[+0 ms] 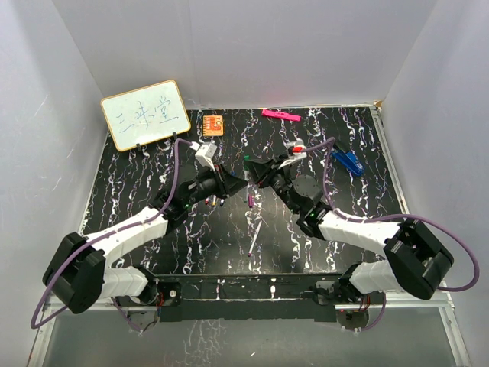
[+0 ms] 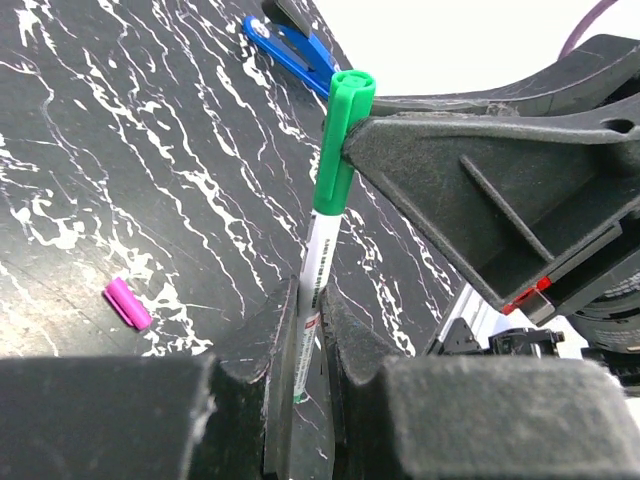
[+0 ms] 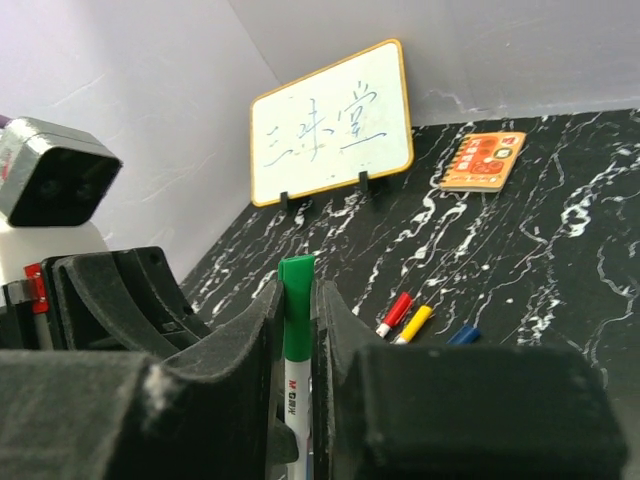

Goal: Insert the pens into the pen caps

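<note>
A white-barrelled pen [image 2: 318,262] with a green cap [image 2: 343,135] on its tip is held between both grippers above the table. My left gripper [image 2: 312,292] is shut on the white barrel. My right gripper [image 3: 297,285] is shut on the green cap [image 3: 296,305]. In the top view the left gripper [image 1: 237,184] and the right gripper [image 1: 260,175] meet nose to nose at mid-table. A purple cap [image 1: 250,200] lies loose just in front of them, and a pen [image 1: 254,237] with a purple tip lies nearer the bases. Three capped pens, red [image 3: 395,313], yellow [image 3: 415,323] and blue [image 3: 463,335], lie side by side on the table.
A small whiteboard [image 1: 145,115] stands at the back left with an orange card [image 1: 213,125] beside it. A flat pink bar [image 1: 280,115] lies at the back edge. A blue clip [image 1: 348,160] rests at the right. White walls enclose the black marbled table [image 1: 153,191].
</note>
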Tool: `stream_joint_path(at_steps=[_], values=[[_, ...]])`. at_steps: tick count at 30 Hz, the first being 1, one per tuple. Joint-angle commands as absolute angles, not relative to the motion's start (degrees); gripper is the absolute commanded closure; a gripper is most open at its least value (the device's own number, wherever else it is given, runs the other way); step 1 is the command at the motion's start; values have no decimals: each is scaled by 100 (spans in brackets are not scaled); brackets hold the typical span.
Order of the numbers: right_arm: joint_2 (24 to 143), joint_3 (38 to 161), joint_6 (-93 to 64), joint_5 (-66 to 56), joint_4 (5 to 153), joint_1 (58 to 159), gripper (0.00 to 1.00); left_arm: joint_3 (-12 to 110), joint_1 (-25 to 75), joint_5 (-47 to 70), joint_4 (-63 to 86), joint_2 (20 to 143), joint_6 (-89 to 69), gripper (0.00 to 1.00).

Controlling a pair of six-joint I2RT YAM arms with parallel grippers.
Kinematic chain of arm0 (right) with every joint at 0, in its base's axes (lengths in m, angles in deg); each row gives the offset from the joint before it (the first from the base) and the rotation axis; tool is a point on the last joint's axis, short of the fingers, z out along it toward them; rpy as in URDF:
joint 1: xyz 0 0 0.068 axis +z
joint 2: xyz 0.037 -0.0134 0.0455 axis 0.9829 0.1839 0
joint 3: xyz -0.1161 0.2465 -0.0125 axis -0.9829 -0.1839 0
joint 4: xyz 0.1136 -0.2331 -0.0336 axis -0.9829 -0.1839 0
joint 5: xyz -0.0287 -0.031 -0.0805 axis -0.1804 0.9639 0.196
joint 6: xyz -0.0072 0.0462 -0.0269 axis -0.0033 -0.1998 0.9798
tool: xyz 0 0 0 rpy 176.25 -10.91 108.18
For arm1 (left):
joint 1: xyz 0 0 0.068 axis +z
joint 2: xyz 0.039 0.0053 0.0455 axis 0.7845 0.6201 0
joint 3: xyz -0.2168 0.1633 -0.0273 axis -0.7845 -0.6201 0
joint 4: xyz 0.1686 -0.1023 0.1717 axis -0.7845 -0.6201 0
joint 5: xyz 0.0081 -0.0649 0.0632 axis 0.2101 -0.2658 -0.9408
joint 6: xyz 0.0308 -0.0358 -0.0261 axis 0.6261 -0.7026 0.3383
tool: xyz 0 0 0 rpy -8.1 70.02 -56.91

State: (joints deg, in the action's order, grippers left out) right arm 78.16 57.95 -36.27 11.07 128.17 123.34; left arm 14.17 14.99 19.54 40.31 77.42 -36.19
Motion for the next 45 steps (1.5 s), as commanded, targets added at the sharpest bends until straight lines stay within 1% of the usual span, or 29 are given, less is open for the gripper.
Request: stream_joint_path(at_steps=[1, 3, 5, 6, 8, 9, 10, 11, 12, 13, 17, 20, 25, 31, 36, 45], values=[[7648, 6168, -3006, 1513, 11936, 12519, 84, 1344, 1748, 1309, 4626, 7311, -3558, 100], [7522, 6318, -2816, 1860, 11942, 12504, 78, 1245, 1749, 1320, 4338, 7283, -3470, 100], [7396, 6456, -2645, 2161, 11943, 12502, 62, 1164, 1749, 1303, 4004, 7264, -3383, 100], [7340, 6512, -2574, 2332, 11941, 12494, 57, 1135, 1749, 1275, 3789, 7252, -3352, 100], [7238, 6588, -2409, 2604, 11943, 12493, 51, 1086, 1749, 1185, 3493, 7231, -3292, 100], [7182, 6604, -2318, 2743, 11943, 12493, 43, 1074, 1749, 1145, 3363, 7235, -3249, 100], [7140, 6607, -2246, 2866, 11943, 12493, 31, 1087, 1749, 1088, 3222, 7243, -3176, 100], [7106, 6600, -2167, 2972, 11943, 12493, 17, 1124, 1749, 1012, 3075, 7269, -3122, 100], [7072, 6586, -2099, 3052, 11926, 12493, 5, 1185, 1749, 880, 2859, 7303, -3044, 100], [7053, 6575, -2072, 3131, 11863, 12493, 2, 1288, 1749, 736, 2619, 7369, -2950, 100], [6996, 6572, -2155, 3449, 11352, 12484, 2, 1793, 1755, 190, 1790, 7704, -2588, 100], [7032, 6574, -2359, 3772, 10929, 12484, 2, 2305, 1749, 75, 1310, 8114, -2395, 100], [7195, 6680, -2616, 3897, 10335, 12473, 2, 2764, 1758, 461, 1111, 8843, -2360, 100], [7288, 6674, -2724, 3878, 10107, 12475, 2, 3347, 1754, 711, 642, 9746, -2249, 100], [7258, 6617, -2714, 3856, 10105, 12475, 2, 3481, 1756, 808, 679, 10013, -2216, 100], [7375, 6624, -2792, 3692, 10103, 12471, 2, 3949, 1757, 988, 327, 10583, -2121, 100]])
